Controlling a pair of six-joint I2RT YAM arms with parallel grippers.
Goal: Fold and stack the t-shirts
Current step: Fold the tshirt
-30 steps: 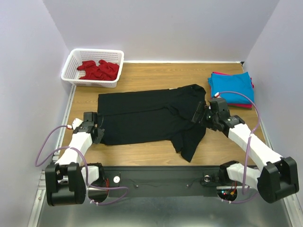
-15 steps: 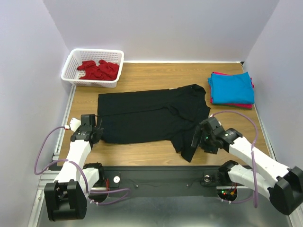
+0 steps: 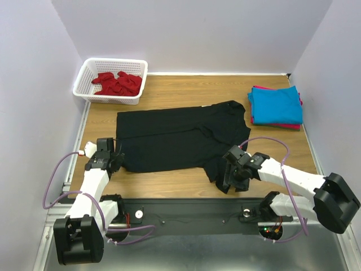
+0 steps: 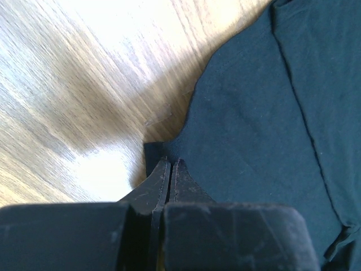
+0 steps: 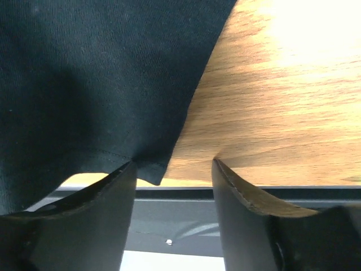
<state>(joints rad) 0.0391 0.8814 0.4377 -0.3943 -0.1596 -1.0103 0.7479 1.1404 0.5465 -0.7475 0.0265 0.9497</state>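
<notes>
The overhead view is bright and evenly lit from above, sharp throughout, with only faint shadows under the arms on the table (image 3: 169, 90). The black t-shirt (image 3: 169, 138) reads as a nearly flat dark mass, its folds barely showing. In the left wrist view glare whitens the wood at far and near left, and the grain looks smeared, possibly motion blur. The right wrist view shows the cloth weave crisply, with a washed-out patch far right; the right gripper (image 5: 174, 162) is a dark silhouette.
</notes>
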